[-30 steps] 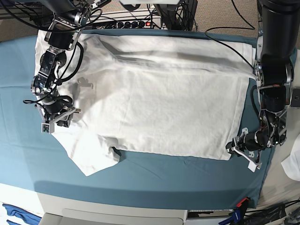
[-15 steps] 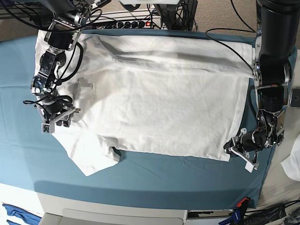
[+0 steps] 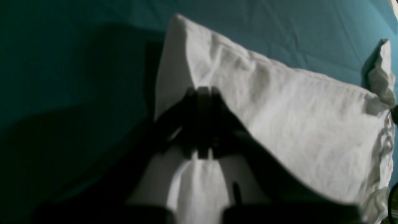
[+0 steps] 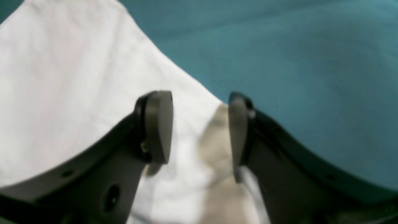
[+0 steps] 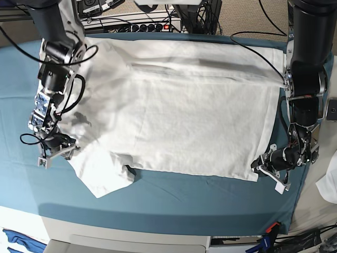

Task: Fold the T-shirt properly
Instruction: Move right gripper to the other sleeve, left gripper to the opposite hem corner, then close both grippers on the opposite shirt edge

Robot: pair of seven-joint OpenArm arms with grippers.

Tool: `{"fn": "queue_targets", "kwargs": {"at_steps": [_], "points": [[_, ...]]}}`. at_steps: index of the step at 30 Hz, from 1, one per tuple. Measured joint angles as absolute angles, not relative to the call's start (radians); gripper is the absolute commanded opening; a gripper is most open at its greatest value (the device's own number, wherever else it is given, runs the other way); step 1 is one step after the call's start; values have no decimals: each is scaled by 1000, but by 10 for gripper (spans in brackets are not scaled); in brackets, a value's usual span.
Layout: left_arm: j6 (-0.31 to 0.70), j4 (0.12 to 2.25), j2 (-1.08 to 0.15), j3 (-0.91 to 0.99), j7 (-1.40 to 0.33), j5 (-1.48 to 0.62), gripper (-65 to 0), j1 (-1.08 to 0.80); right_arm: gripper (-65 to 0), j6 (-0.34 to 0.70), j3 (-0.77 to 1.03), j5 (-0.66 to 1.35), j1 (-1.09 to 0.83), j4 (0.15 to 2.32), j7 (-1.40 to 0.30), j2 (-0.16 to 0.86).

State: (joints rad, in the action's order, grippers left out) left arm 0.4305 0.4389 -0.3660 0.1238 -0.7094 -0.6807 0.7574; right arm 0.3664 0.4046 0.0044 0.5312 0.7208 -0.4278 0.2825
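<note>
Left gripper (image 3: 202, 124) clamping T-shirt (image 5: 184, 110) hem corner, jaws pressed together on white fabric. Right gripper (image 4: 200, 124) hovering at T-shirt sleeve edge, jaws parted, gripping nothing. T-shirt lying spread flat on teal tablecloth (image 5: 174, 197), sleeve hanging toward tablecloth's front edge.

T-shirt (image 5: 179, 110) flat on tablecloth (image 5: 21, 174), between left claw (image 5: 265, 167) and right claw (image 5: 52, 153).
</note>
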Motion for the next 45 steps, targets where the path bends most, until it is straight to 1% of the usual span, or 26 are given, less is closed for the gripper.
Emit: {"fn": "queue_targets", "kwargs": {"at_steps": [3, 6, 12, 15, 21, 25, 29, 38, 39, 42, 45], "points": [[430, 439, -366, 124, -709, -678, -650, 757, -360, 366, 405, -4, 554, 670, -384, 282], [435, 439, -366, 124, -709, -678, -650, 757, -360, 360, 405, -67, 554, 665, -354, 282], [438, 439, -366, 124, -709, -678, -650, 757, -360, 258, 405, -81, 548, 665, -361, 314], [438, 439, -366, 124, -709, -678, -650, 757, -360, 258, 405, -81, 537, 665, -363, 333], [438, 439, -369, 124, -709, -678, -650, 757, -360, 260, 405, -54, 515, 669, -339, 319], [438, 439, -366, 124, -709, -678, -650, 757, -360, 296, 405, -50, 501, 674, -312, 308], [438, 439, -366, 124, -709, -678, -650, 757, -360, 363, 405, -3, 501, 674, -309, 298], [438, 439, -366, 124, -709, -678, -650, 757, -360, 383, 405, 9, 499, 674, -310, 299], [438, 439, -366, 124, -709, -678, -650, 757, -360, 394, 406, 9, 498, 674, -310, 299], [438, 439, -366, 124, -709, -678, -650, 757, -360, 472, 406, 12, 498, 674, -311, 299], [438, 439, -366, 124, -709, -678, -650, 757, -360, 492, 406, 52, 495, 674, -315, 296]]}}
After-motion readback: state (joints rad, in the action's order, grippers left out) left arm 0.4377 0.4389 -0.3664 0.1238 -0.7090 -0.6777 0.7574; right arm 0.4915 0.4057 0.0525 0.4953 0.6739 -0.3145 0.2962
